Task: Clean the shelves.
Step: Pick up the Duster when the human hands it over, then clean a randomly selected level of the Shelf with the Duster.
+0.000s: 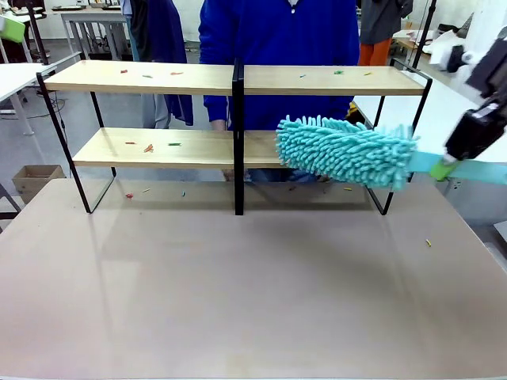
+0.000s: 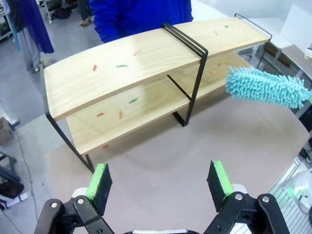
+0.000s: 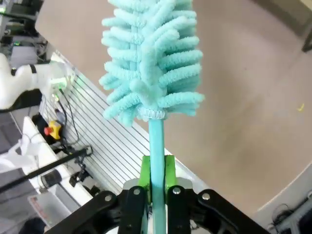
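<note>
Your left fingers (image 2: 100,181) are spread wide, with nothing between the green pads, and hang over the table (image 2: 161,146). The shelves (image 2: 126,63) stand on the table straight ahead of them and well apart, with the left end nearer to those fingers than the right end. Both wooden boards carry small coloured scraps (image 2: 120,114) in red, orange and green. A few more scraps lie on the table under the rack. The black central upright (image 1: 238,134) splits the rack in two. A person in a blue top (image 1: 277,32) stands just behind it.

Right of the upright is the teal chenille duster (image 1: 344,150). In the front view its head is level with the lower board and covers that board's right half. From the left wrist view it sits at that board's front edge; I can't tell whether it touches. Your right fingers (image 3: 145,171) are clamped on the duster's flat teal handle (image 3: 156,136), pinching it. The head sticks straight out beyond the fingertips. Those fingers sit off the rack's right end.
</note>
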Robot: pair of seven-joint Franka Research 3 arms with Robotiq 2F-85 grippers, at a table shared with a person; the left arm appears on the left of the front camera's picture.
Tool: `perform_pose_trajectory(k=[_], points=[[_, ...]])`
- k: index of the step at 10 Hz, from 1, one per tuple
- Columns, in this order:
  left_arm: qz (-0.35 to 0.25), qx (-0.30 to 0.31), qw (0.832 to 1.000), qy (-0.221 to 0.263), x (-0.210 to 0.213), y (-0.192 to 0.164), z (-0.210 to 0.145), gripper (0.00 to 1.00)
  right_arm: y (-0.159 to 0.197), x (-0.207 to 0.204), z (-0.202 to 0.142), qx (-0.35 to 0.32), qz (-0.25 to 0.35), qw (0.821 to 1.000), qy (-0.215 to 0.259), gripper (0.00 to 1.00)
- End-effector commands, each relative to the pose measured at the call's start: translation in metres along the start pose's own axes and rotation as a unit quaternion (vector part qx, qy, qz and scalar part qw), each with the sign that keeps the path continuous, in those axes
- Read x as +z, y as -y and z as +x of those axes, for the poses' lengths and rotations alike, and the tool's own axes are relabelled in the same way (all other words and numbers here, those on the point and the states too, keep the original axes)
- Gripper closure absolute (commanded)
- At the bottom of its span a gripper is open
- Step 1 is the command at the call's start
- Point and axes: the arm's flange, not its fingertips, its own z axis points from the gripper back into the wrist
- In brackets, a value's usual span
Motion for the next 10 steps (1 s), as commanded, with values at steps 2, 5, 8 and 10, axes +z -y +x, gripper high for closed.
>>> perform_pose_trajectory(k=[2,5,8,10], points=[[-0.007,0.000,1.000,0.003,0.0004,-0.0006,-0.0001,0.00,0.0026,0.0127,-0.0080,0.008,-0.007,1.000,-0.016,0.87],[-0.007,0.000,1.000,0.003,0.0004,-0.0006,-0.0001,0.00,0.0026,0.0127,-0.0080,0.008,-0.007,1.000,-0.016,0.87],[-0.007,0.000,1.000,0.003,0.0004,-0.0006,-0.0001,0.00,0.0026,0.0127,-0.0080,0.008,-0.007,1.000,-0.016,0.87],[-0.007,0.000,1.000,0.003,0.0004,-0.0006,-0.0001,0.00,0.0026,0.0127,-0.0080,0.008,-0.007,1.000,-0.016,0.87]])
